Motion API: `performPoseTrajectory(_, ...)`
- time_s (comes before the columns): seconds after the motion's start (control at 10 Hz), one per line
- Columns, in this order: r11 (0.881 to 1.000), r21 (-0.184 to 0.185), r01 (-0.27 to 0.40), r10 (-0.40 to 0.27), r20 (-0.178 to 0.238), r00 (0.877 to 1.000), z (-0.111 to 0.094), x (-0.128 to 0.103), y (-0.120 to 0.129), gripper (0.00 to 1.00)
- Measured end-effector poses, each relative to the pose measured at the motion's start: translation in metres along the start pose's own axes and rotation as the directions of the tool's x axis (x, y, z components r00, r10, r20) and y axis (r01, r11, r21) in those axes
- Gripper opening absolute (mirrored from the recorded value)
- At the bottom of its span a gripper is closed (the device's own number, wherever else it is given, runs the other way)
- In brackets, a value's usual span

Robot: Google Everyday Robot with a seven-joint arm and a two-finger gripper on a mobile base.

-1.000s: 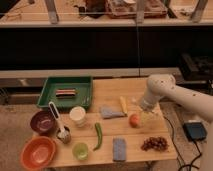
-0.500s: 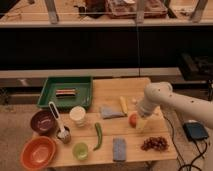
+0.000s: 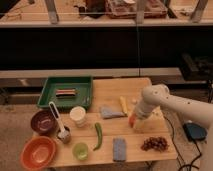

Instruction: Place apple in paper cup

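The apple [image 3: 131, 120] shows as a small red-orange patch on the wooden table [image 3: 107, 131], right of the middle. My gripper [image 3: 136, 119] hangs from the white arm [image 3: 170, 104] that reaches in from the right. It is down right at the apple and covers most of it. The cream-white paper cup [image 3: 78, 115] stands upright left of the middle, well apart from the gripper, with a grey cloth [image 3: 111, 112] between them.
A green tray [image 3: 66, 92] sits at the back left. A purple bowl [image 3: 42, 121], an orange bowl [image 3: 38, 152], a small green cup [image 3: 80, 150], a green pepper [image 3: 98, 136] and a blue sponge [image 3: 119, 149] lie in front. Grapes [image 3: 154, 144] lie at the front right.
My arm has come down and a little to the left over the apple. The apple now shows less than before. Nothing else has moved.
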Motion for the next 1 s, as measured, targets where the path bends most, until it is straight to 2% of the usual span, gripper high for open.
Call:
performPoseTrajectory(0.2,1.000,0.007,0.012,-0.012,0.003,1.000,-0.003,-0.004,0.000,0.19)
performPoseTrajectory(0.4,0.998,0.025,0.051,-0.052,0.026,0.998,-0.012,-0.019,-0.001,0.03)
performPoseTrajectory(0.6,0.990,0.052,0.130,-0.133,0.070,0.989,-0.038,-0.051,-0.001,0.00)
performPoseTrajectory(0.8,0.966,0.074,0.248,-0.256,0.138,0.957,-0.077,-0.112,-0.002,0.00)
performPoseTrajectory(1.0,0.939,0.089,0.331,-0.342,0.187,0.921,-0.094,-0.162,-0.005,0.00)
